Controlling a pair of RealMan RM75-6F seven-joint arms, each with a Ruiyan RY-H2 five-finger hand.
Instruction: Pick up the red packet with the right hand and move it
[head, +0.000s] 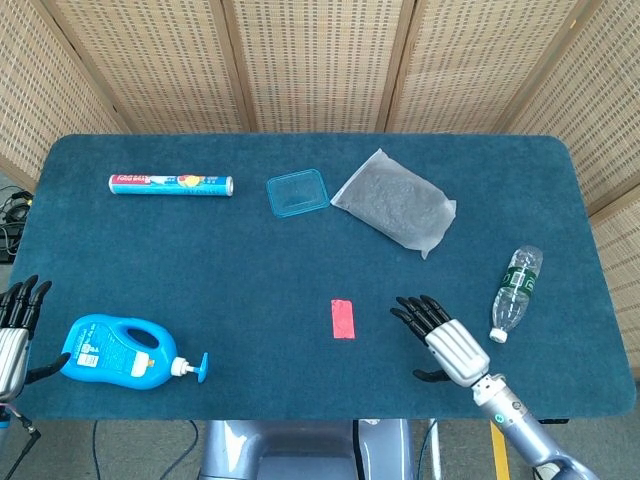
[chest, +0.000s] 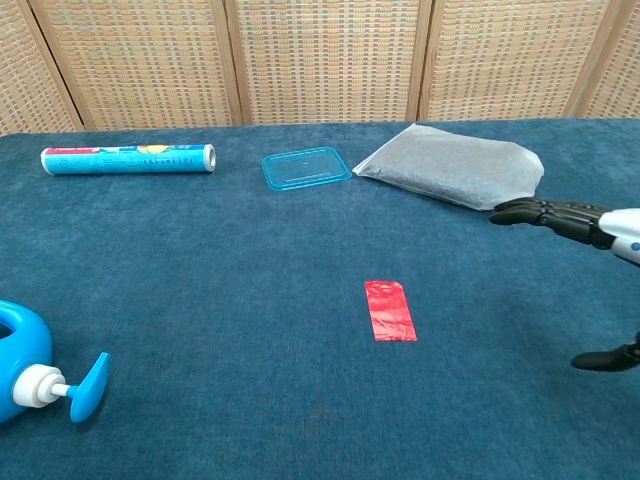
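Hovering right hand (head: 447, 343), fingers (chest: 545, 212) spread, near red packet (head: 343, 319)

Your head view looks steeply down on the whole counter (head: 150, 270); your chest view sits low, facing across its middle, which both share.

Blue-carpeted table (head: 250, 270) with red packet (head: 343, 319), detergent jug (head: 115, 352), roll (head: 171, 185), lid (head: 297, 192), grey pouch (head: 396, 202), bottle (head: 515, 281).

Right hand (head: 450, 344) beside red packet (head: 343, 319)
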